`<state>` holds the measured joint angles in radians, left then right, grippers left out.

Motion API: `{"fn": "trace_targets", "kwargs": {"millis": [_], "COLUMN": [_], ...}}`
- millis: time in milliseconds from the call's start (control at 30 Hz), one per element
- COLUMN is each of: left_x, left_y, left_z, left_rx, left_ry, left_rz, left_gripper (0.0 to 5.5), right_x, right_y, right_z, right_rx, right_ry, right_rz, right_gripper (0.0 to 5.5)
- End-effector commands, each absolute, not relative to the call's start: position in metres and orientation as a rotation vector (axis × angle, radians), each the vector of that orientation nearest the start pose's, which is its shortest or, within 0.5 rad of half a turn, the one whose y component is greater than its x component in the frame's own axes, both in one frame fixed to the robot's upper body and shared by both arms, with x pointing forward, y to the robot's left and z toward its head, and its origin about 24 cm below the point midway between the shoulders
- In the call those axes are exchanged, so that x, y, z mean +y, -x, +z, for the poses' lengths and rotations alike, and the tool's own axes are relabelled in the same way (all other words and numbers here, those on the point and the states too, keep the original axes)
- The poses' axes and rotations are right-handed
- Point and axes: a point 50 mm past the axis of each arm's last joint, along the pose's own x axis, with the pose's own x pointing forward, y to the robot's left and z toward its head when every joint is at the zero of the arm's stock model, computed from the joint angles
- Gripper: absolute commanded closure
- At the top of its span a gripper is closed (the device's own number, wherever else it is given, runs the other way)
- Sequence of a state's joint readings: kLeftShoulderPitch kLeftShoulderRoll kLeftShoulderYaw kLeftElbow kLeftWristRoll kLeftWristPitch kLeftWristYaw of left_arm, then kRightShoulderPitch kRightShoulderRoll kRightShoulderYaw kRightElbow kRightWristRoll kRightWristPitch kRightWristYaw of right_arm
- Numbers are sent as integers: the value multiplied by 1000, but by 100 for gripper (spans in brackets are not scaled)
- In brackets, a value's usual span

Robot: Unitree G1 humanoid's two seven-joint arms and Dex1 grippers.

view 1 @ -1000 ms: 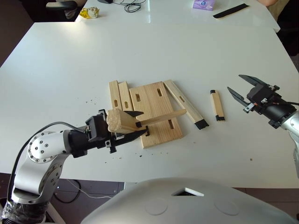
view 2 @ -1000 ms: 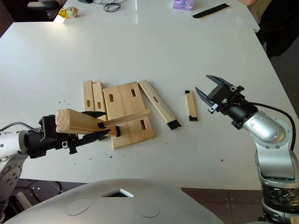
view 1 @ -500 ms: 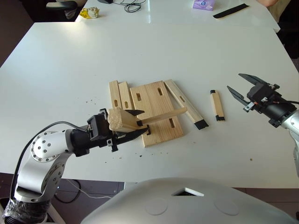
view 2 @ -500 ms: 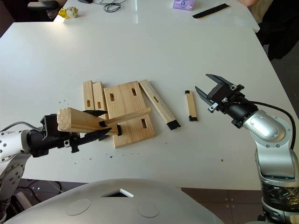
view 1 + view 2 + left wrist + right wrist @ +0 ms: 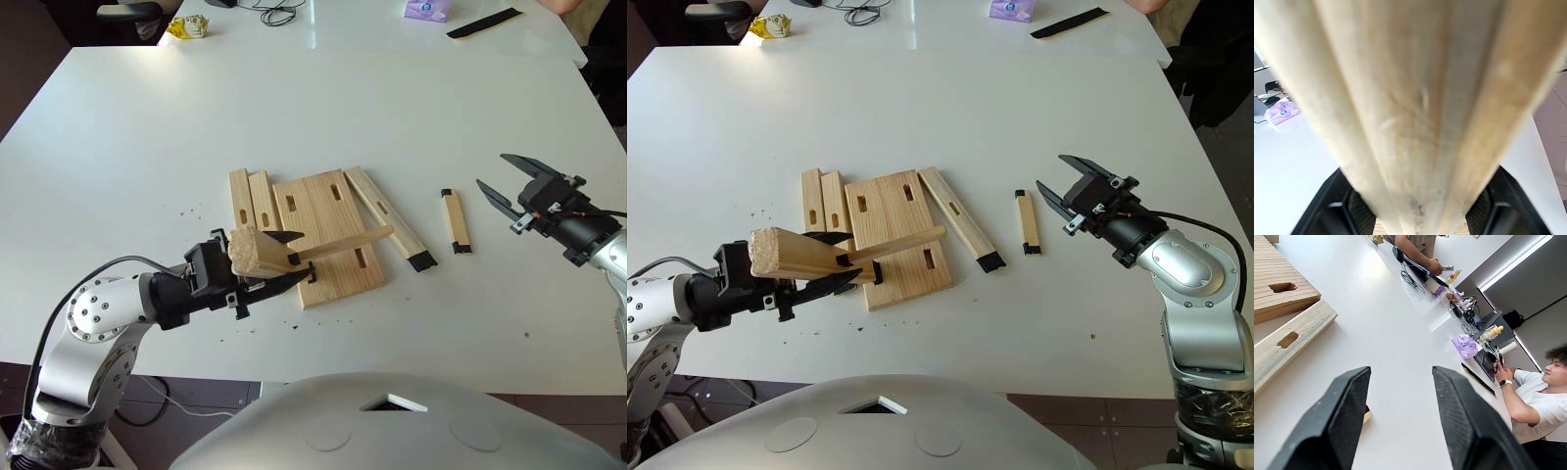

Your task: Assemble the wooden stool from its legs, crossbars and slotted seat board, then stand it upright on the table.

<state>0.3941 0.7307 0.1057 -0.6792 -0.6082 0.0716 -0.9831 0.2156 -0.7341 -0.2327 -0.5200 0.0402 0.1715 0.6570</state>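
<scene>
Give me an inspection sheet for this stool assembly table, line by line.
Surface: white table, glare at the far edge.
Job's things: seat board flat at centre; two slotted bars flat on its left; long leg lying along its right; short bar farther right, apart; held leg above the board's near edge.
Clutter: dark specks near the board; wrapper, packet and strip along the far edge.
Grippers: left gripper shut on the held leg; right gripper open, right of the short bar.
Cables: black cables at the far edge.
Surroundings: chair beyond the far-left corner.

The white table holds the seat board, 2 slotted bars, 1 long leg, 1 short crossbar.
</scene>
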Motion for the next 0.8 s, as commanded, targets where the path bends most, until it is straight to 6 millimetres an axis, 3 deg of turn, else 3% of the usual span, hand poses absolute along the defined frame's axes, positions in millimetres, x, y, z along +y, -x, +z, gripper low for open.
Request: {"fn": "trace_targets", "kwargs": {"millis": [33, 367, 600, 800], "left_x": [181, 187, 193, 198], "left_y": [-139, -136, -153, -185], "left_z": [125, 118, 117, 118], "left_rx": [27, 142, 218, 231], "left_ry": [-173, -199, -273, -356], "left_rz": [-1261, -1273, -1246, -1190], "left_gripper": [345, 345, 345, 345], "right_x": [-235, -231, -227, -224], "right_y": [-197, -187, -179, -180], "right_z": [142, 141, 139, 136], "right_rx": [63, 90, 101, 92], "right_ry": [762, 747, 724, 709], "right_rz": [579, 599, 581, 557], "right_gripper": [319, 319, 319, 319]}}
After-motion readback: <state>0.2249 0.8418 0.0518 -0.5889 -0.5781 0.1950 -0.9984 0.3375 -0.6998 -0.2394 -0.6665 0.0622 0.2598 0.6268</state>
